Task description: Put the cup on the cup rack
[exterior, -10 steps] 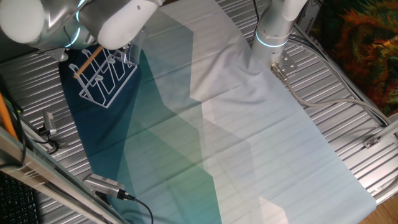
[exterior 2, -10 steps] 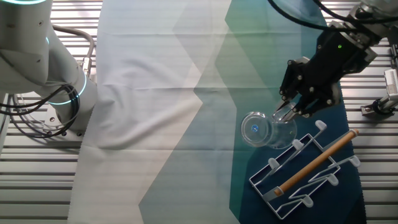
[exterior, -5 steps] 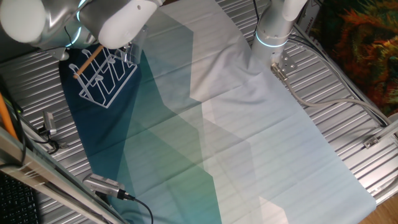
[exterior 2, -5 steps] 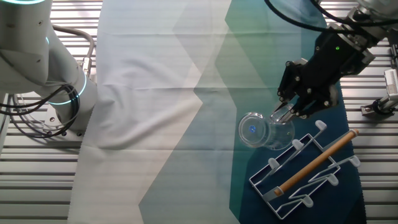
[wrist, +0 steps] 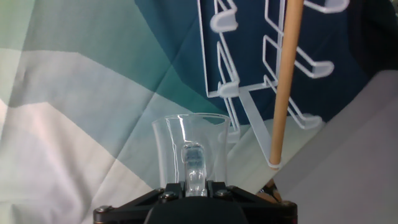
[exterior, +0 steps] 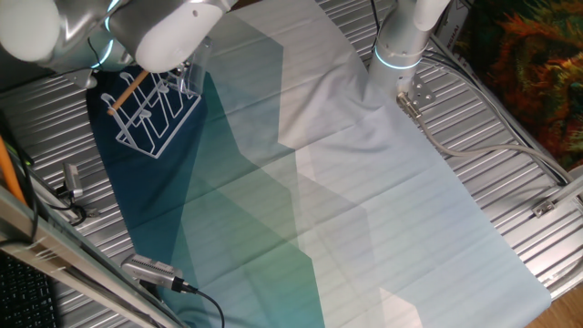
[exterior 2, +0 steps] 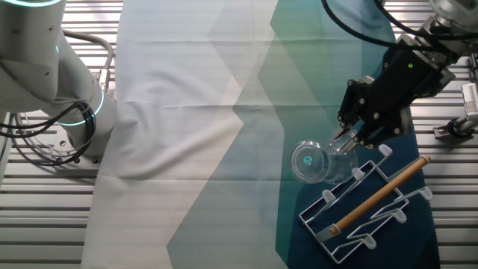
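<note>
Operator: Claw [exterior 2: 345, 140] status, please.

Technician: The black claw is closed on the handle of the glass cup [exterior 2: 312, 161]. In the hand view the handle [wrist: 193, 163] runs up between the two finger bases at 6 o'clock, and the cup body [wrist: 190, 148] stands out beyond it with its round rim toward 12 o'clock.

Operator: Position of the cup relative to the cup rack?

Technician: In the other fixed view the cup is carried on its side, closed base toward the camera, at 10 o'clock from the white wire cup rack [exterior 2: 371, 204]. The cup's edge overlaps the nearest pegs [exterior 2: 357, 173] in that view; contact cannot be confirmed. In the hand view the rack [wrist: 249, 56] lies at 1 o'clock from the cup, with one peg [wrist: 224, 91] just beyond the rim.

Operator: Rack condition?

Technician: It stands on the dark blue part of the patterned cloth [exterior 2: 224, 119] covering the worktop [exterior 2: 448, 187]. The light wooden rod [exterior 2: 382, 194] runs diagonally along its top. No cup hangs on any visible peg.

Operator: The one fixed view?

Technician: The arm housing [exterior: 137, 32] covers the claw and most of the cup there. The rack [exterior: 157, 111] shows at 10 o'clock of the frame, rod [exterior: 127, 91] included.
</note>
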Motion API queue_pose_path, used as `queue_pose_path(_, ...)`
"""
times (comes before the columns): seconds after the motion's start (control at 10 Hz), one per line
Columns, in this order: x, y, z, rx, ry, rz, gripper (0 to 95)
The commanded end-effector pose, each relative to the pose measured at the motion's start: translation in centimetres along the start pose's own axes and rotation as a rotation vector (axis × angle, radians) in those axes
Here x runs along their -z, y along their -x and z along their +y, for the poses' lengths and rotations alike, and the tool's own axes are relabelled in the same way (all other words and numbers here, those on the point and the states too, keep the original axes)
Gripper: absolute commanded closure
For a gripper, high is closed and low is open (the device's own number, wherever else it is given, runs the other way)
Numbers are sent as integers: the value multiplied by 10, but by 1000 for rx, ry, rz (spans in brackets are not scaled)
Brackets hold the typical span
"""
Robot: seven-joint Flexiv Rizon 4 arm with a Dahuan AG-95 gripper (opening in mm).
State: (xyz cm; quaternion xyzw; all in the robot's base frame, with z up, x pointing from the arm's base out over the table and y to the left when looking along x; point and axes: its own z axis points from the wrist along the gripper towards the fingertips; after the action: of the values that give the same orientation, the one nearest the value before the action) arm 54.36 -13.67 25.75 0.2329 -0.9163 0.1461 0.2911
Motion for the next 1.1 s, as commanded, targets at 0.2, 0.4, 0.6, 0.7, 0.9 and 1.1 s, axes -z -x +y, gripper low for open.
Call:
queue_pose_path(0.2, -10, 2, -5, 15, 0, -7, 950)
queue_pose_path(0.4, -12, -4, -7, 18, -4, -9, 950)
queue_pose_path(0.6, -15, -13, -10, 23, -9, -12, 950)
queue_pose_path(0.7, -16, -16, -11, 26, -8, -15, 950)
queue_pose_path(0.9, -14, -20, -9, 27, -7, -13, 950)
queue_pose_path(1.1, -12, -22, -6, 19, -1, -12, 950)
